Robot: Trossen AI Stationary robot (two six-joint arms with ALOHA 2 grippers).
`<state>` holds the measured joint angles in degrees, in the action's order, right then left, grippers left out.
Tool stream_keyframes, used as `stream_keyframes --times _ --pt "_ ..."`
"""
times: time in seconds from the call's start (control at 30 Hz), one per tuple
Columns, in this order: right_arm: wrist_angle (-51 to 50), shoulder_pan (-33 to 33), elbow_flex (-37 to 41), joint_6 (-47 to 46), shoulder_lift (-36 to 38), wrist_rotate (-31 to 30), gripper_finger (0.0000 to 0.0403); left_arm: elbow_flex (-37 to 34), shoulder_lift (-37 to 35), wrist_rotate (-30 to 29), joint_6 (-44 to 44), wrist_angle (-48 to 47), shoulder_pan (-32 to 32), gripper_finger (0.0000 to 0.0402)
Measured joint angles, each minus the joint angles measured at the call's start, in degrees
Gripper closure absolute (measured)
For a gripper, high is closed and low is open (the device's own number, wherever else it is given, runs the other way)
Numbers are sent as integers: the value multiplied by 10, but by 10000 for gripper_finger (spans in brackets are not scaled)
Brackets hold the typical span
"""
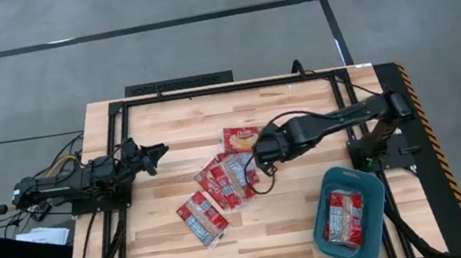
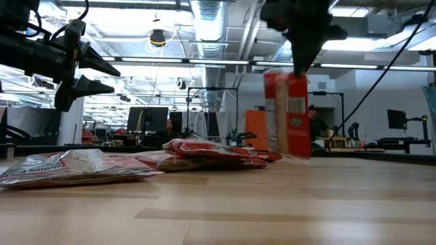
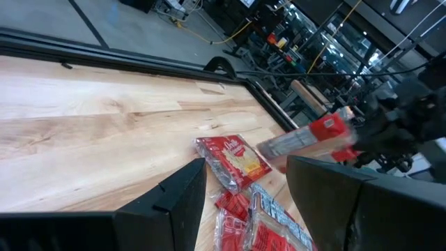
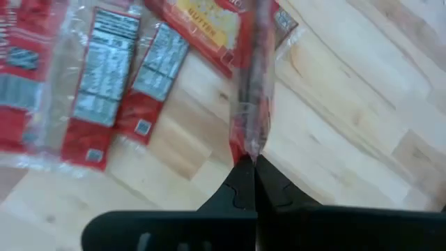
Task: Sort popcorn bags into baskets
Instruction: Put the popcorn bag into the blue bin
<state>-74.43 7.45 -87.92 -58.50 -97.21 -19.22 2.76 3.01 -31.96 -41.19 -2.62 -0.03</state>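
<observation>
I found the right gripper [image 4: 249, 162] pinched shut on a bag [image 2: 287, 114] hanging edge-down, long axis vertical, above the pile [image 1: 227, 180], the basket [image 1: 324, 224] lying at five o'clock; left gripper [image 1: 154, 154] idled open.

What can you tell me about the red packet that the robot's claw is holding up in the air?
The held popcorn bag is a flat red packet in clear crinkly wrap, with a pale printed label panel. It hangs upright and edge-on, lifted clear of the wooden table, above the loose pile of packets. The right claw is shut on its upper edge and nothing else touches it. The teal basket sits off to the side, with at least one packet in it.
</observation>
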Motion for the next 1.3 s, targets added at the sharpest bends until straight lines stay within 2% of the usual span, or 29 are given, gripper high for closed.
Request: stream_keyframes --times 0.4,0.63,1.07,1.3 --pt "-5 49 0 -28 70 1 402 0 0 1 -2 0 0 215" --pt "-5 90 0 -37 100 35 402 0 0 1 -2 0 0 215" --pt "17 202 0 -85 160 53 402 0 0 1 2 0 0 215" --pt "16 271 0 -151 186 75 402 0 0 1 1 0 0 215"
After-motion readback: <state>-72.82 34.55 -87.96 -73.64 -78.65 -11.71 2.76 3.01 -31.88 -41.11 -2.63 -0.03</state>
